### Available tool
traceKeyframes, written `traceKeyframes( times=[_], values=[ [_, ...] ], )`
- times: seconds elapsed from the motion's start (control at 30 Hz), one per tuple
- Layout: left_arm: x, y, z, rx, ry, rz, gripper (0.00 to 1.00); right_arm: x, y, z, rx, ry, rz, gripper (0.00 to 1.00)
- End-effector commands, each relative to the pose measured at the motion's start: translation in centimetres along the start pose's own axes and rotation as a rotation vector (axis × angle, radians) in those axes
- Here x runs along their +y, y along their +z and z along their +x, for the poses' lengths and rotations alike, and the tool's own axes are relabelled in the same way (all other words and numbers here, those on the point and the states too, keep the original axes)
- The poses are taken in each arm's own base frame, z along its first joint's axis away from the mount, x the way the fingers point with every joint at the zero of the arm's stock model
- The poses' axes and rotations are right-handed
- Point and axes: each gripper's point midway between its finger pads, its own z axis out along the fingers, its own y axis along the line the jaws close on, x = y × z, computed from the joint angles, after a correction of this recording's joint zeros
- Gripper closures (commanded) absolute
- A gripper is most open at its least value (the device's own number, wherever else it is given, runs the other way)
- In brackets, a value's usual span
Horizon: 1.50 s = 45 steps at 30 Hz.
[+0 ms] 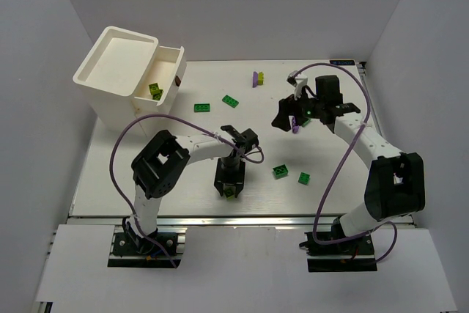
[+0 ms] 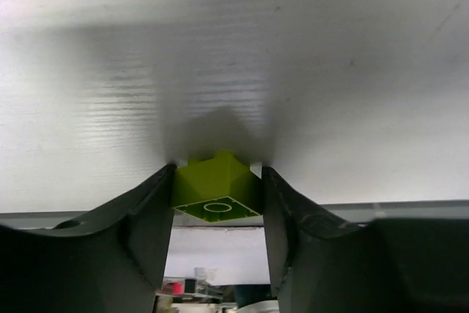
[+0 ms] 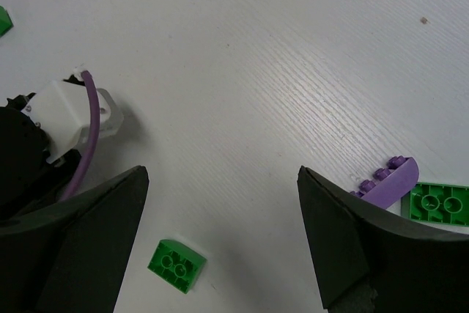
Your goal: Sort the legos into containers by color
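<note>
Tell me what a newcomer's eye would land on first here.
The left hand, low near the table's front edge, pinches a yellow-green lego between its fingers. At the far left corner stand the white containers, with yellow-green legos lying in the lower tray. The right hand hangs open over the right side, with a purple lego beside a dark green lego below it.

Left gripper [image 1: 229,187] was pointing straight down with a yellow-green brick [image 1: 231,193] peeking out at its tips. Right gripper [image 1: 287,116] hung right by a purple brick [image 1: 295,127]. Five dark green bricks [image 1: 280,171] lay scattered on the table [image 1: 278,203], and the white containers [image 1: 121,64] sat back left, a couple yellow-green pieces [image 1: 156,91] in the lower tray [image 1: 170,56]
</note>
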Motion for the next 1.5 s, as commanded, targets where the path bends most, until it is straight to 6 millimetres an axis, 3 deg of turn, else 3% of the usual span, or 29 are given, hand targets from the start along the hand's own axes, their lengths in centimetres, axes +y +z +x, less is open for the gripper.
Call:
traceKeyframes(
  times=[0.0,0.1,0.17,0.23,0.3,0.37,0.4,0.47,0.5,0.53,0.6,0.63,0.73,0.93,1.0,1.1,1.2,1.23,1.27,1.47],
  values=[
    [-0.3,-1.2,-0.9,-0.068,0.007,0.009,0.46,0.4,-1.0,-0.6,-0.026,-0.022,-0.007,0.12],
    [-0.3,-2.3,-1.6,-0.119,0.005,0.017,0.65,0.2,-1.0,-0.5,-0.025,-0.028,-0.003,0.14],
    [-0.5,-4.3,-2.6,-0.175,-0.01,0.062,0.75,0.0,-1.1,-0.6,-0.023,-0.037,0.002,0.15],
    [-0.8,-6.9,-4.9,-0.288,-0.02,0.088,0.83,-0.2,-1.3,-0.6,-0.024,-0.052,0.009,0.18],
    [-1.0,-11.8,-8.2,-0.422,-0.059,0.151,0.87,-0.6,-1.4,-0.5,-0.023,-0.06,0.032,0.23],
    [0.0,-15.3,-10.5,-0.513,-0.087,0.153,0.89,-1.0,-1.5,-0.8,-0.035,-0.07,0.058,0.28],
    [0.6,-18.9,-12.8,-0.6,-0.129,0.19,0.9,-1.2,-1.5,-0.8,-0.037,-0.07,0.068,0.32],
    [2.7,-21.9,-14.9,-0.676,-0.172,0.167,0.9,-1.7,-1.5,-1.0,-0.043,-0.072,0.086,0.37],
    [4.9,-23.5,-16.6,-0.72,-0.225,0.156,0.91,-1.7,-1.4,-1.1,-0.045,-0.072,0.088,0.37],
    [6.3,-27.0,-18.0,-0.809,-0.259,0.153,0.91,-1.9,-1.3,-1.1,-0.042,-0.065,0.091,0.37],
    [9.0,-29.6,-19.8,-0.887,-0.317,0.124,0.92,-2.0,-1.0,-1.4,-0.045,-0.061,0.091,0.37],
    [11.4,-32.0,-20.9,-0.948,-0.369,0.112,0.91,-2.2,-0.8,-1.4,-0.044,-0.055,0.091,0.37],
    [16.2,-34.6,-22.7,-1.048,-0.467,0.038,0.92,-2.4,-0.4,-2.0,-0.051,-0.045,0.084,0.37],
    [24.0,-36.3,-23.5,-1.158,-0.656,-0.113,0.91,-2.7,-0.2,-2.2,-0.051,-0.044,0.089,0.36],
    [25.5,-37.0,-23.9,-1.2,-0.688,-0.14,0.89,-2.8,-0.2,-2.2,-0.048,-0.047,0.092,0.35],
    [27.4,-36.5,-24.5,-1.19,-0.711,-0.184,0.86,-2.9,-0.1,-2.3,-0.046,-0.049,0.088,0.31],
    [28.6,-35.5,-25.2,-1.159,-0.722,-0.208,0.69,-3.1,0.2,-2.7,-0.049,-0.057,0.088,0.24],
    [28.5,-35.1,-25.3,-1.15,-0.721,-0.209,0.54,-3.3,0.4,-2.5,-0.042,-0.052,0.087,0.21],
    [28.5,-35.0,-25.4,-1.148,-0.719,-0.207,0.46,-3.4,0.5,-2.7,-0.044,-0.053,0.088,0.18],
    [29.3,-34.3,-26.0,-1.136,-0.713,-0.18,0.31,-4.5,1.4,-3.7,-0.049,-0.041,0.096,0.18]
  ],
)
